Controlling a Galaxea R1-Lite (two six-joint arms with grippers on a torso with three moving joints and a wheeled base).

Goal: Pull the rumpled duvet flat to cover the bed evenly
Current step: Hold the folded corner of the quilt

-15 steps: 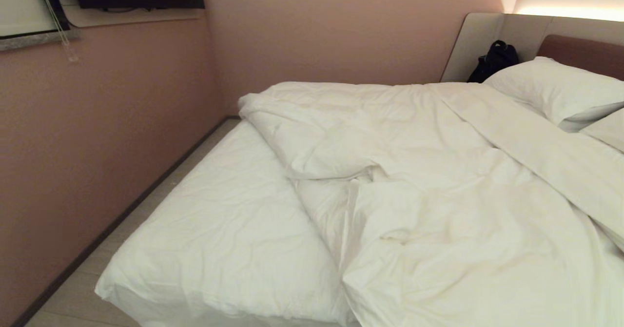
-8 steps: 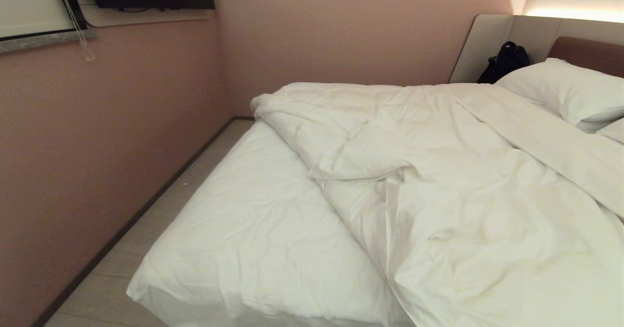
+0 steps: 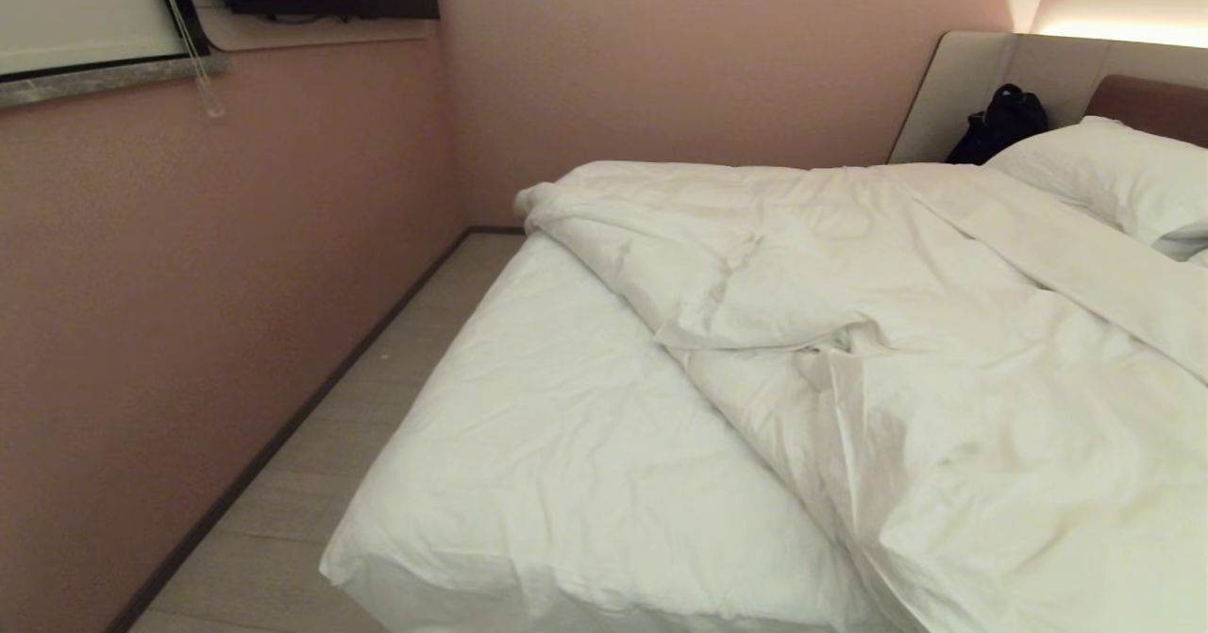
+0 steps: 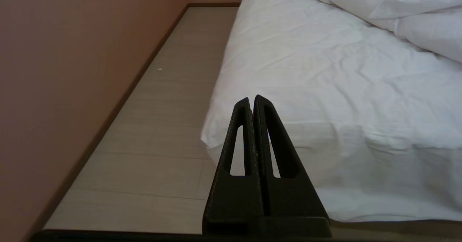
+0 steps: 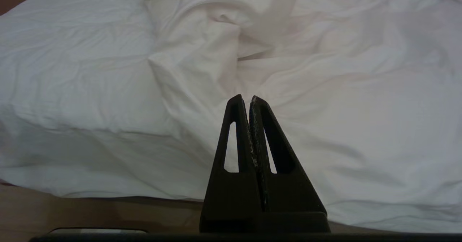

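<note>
Both claws pressed together, empty, still moving, short of the bed (image 3: 566, 482). Left claw (image 4: 252, 99) faces the bare sheet corner; right claw (image 5: 246, 98) faces the duvet (image 3: 944, 331), bunched just ahead of it and leaving that corner uncovered, so pulling likely starts there.

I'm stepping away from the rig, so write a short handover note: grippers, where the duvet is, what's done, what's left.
Left gripper: jaws shut, empty, off the bed's foot corner above the floor.
Right gripper: jaws shut, empty, facing the duvet at the foot edge.
Duvet: rumpled, bunched toward the pillow side; the sheet at the foot corner nearest the wall lies bare.
Done: nothing gripped yet.
Left: grip the duvet's edge, pull it flat over the bare sheet, even it out.
</note>
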